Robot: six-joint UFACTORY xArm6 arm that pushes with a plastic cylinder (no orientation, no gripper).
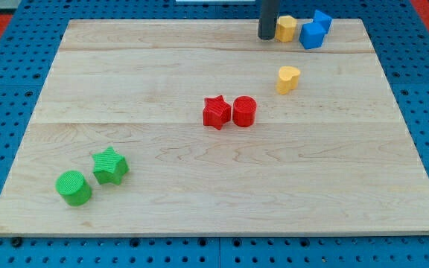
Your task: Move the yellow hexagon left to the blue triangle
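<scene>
Already the tip (267,36) touches the yellow hexagon's (287,28) left side, beside the blue cube (311,35). Pushing rightward could jam both, perhaps against the blue block (322,20) behind, whose shape is unclear. The rod has no jaws to open or close.

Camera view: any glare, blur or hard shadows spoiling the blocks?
Camera view: even, soft light, no glare on the pale wooden board; the red star block is sharp with a faint shadow; the dark rod is cut off by the view's top, my tip just left of the yellow hexagon block.

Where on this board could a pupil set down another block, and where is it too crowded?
Free: the whole left half above the green cylinder and green star; the bottom right below the red star and red cylinder. Crowded: the top right, where my tip touches the yellow hexagon beside two blue blocks, yellow heart below.
</scene>
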